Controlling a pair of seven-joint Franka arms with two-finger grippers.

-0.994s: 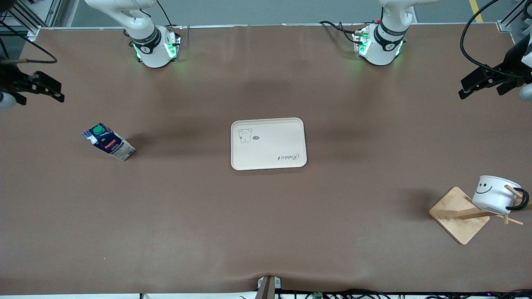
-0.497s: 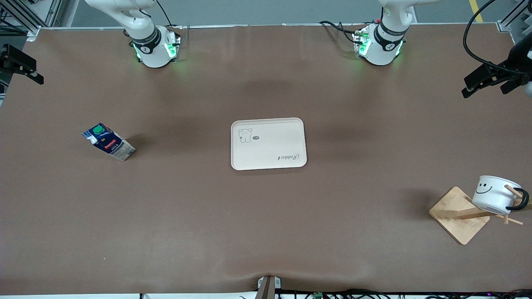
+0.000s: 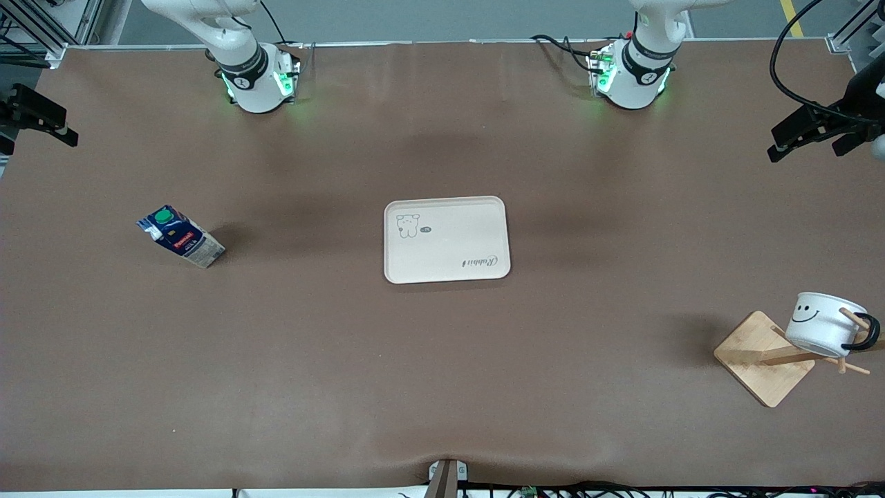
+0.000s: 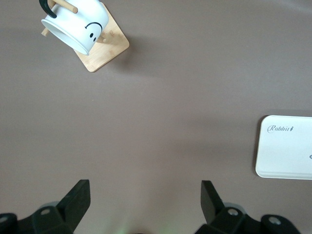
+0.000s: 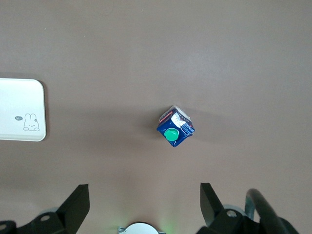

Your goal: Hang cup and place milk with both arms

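Observation:
The cup hangs tilted by its black handle on a peg of the wooden rack, at the left arm's end of the table near the front camera. It also shows in the left wrist view. The milk stands on the table toward the right arm's end and shows in the right wrist view. My left gripper is open and empty, high over the table's edge at the left arm's end. My right gripper is open and empty, high over the edge at the right arm's end.
A cream tray with a small animal drawing lies flat at the middle of the table, bare. It shows in the left wrist view and in the right wrist view. The arm bases stand along the table's top edge.
My right gripper has drawn up and outward over the table's edge. My left gripper has stayed in place. The cup, the milk and the tray have not moved.

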